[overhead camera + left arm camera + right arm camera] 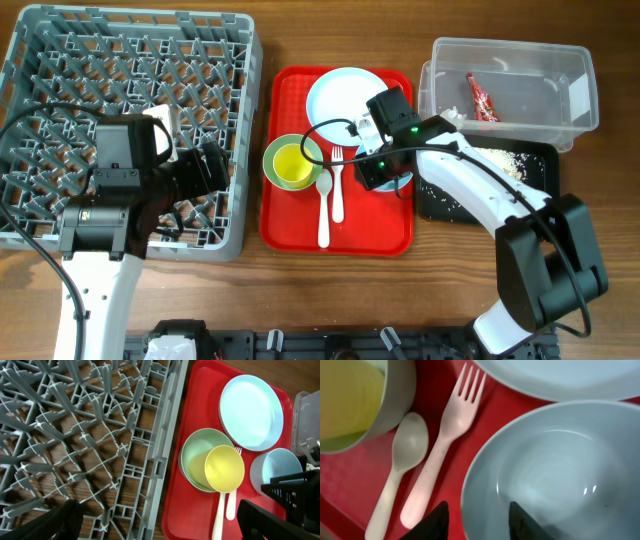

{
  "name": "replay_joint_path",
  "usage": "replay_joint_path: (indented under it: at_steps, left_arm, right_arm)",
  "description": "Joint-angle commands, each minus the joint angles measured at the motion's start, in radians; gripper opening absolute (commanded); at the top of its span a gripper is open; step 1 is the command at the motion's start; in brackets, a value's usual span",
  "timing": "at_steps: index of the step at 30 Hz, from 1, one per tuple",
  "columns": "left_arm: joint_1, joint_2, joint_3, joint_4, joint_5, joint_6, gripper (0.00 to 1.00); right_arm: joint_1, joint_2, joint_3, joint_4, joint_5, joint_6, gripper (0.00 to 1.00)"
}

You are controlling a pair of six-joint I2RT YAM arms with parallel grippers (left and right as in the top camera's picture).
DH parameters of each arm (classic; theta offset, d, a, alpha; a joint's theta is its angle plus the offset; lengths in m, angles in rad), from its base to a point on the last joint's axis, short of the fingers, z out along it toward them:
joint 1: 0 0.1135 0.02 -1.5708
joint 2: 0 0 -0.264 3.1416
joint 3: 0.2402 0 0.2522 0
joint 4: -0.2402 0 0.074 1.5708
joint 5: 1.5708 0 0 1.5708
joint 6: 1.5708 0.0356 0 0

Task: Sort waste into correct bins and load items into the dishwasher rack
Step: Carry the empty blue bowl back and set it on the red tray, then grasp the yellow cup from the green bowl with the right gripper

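The light blue bowl [555, 470] sits on the red tray's right side, mostly hidden under my right arm in the overhead view [403, 183]. My right gripper [477, 515] is open and straddles its rim, one finger outside and one inside. The white plate [340, 95] lies at the tray's back. The yellow cup [292, 165] sits inside the pale green bowl [272, 148]. The white fork [338, 190] and spoon [324, 205] lie side by side. My left gripper [160, 525] is open and empty over the right edge of the grey dishwasher rack [130, 60].
The red tray [290, 220] lies between the rack and the bins. The clear tub [520, 60] at the back right holds the red wrapper [481, 98] and the white paper [452, 117]. The black tray [530, 165] holds rice crumbs [500, 160].
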Motion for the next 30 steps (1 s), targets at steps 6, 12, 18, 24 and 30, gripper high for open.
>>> replay_joint_path:
  at_steps: [6,12,18,24,30]
  left_arm:
    - [-0.005,0.000,0.017,0.003,0.012,-0.013,1.00]
    - [-0.005,0.000,0.017,0.003,0.012,-0.013,1.00]
    - [-0.005,0.000,0.017,0.002,0.012,-0.013,1.00]
    - [-0.005,0.000,0.017,0.003,0.012,-0.013,1.00]
    - [-0.005,0.000,0.017,0.002,0.012,-0.013,1.00]
  right_arm:
    - [0.000,-0.126,0.219,-0.060,-0.144,0.057,0.50]
    - [0.023,-0.099,0.221,-0.024,-0.215,0.158,0.51]
    - [0.113,-0.005,0.221,-0.028,-0.116,0.224,0.47]
    - [0.161,0.081,0.221,-0.021,-0.078,0.269,0.39]
    - [0.167,0.148,0.221,0.012,-0.061,0.306,0.30]
